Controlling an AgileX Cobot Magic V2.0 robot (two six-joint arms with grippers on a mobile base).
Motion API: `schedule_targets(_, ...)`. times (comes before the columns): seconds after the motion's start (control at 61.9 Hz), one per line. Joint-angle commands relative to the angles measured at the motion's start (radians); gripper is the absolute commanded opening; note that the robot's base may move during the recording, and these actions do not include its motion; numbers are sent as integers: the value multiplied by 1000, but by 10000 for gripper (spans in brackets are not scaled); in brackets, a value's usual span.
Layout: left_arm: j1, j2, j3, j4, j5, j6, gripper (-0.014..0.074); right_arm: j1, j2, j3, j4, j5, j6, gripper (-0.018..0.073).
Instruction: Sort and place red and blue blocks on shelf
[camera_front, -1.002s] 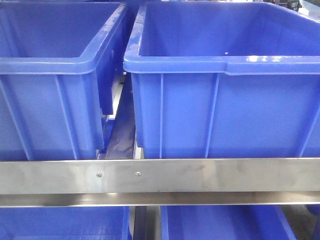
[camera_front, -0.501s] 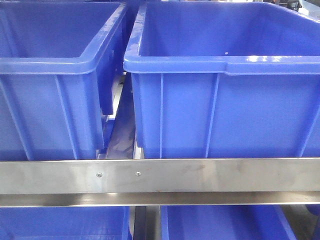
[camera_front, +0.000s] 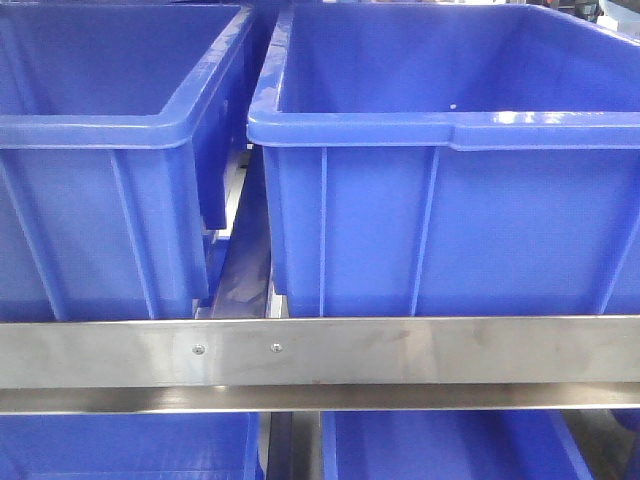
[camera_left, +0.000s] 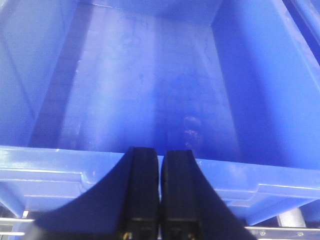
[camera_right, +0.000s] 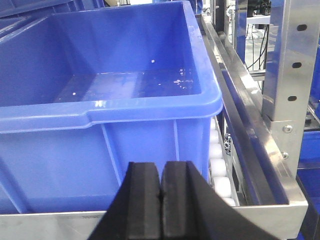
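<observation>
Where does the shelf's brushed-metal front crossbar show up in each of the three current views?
Front view: the crossbar runs across the whole lower frame, under both bins.
Left wrist view: only slivers at the bottom corners.
Right wrist view: a strip along the bottom edge.
Shared landmark: the blue bin's front rim, directly above the bar.

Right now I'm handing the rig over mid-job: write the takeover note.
Left gripper: fingers shut, empty, at the near rim of a blue bin whose floor shows no block.
Right gripper: fingers shut, empty, before another blue bin on the shelf.
No red or blue block shows in any view.
Done: cannot tell.
Left: find both blocks, confirm placement.
</observation>
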Motion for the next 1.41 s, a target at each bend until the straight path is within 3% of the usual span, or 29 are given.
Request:
schedule_targets(0.0,1,2,-29,0,-78,-9,124,-4,-4,-23,4,-84,-6,57)
schedule_targets(0.55,1,2,-29,0,-78,-9,123,-4,-4,-23,4,-84,-6,57)
schedule_targets(0.695,3,-8,-29,62,-76,-7,124,-4,-4,-23,4,-84,-6,57)
schedule_targets(1.051,3,-308,121,102,-82,-7,123,-4,-4,-23,4,-84,-6,57)
schedule_targets(1.39,46,-612,400,27,-189,-9,124,-4,-4,-23,4,-84,-6,57)
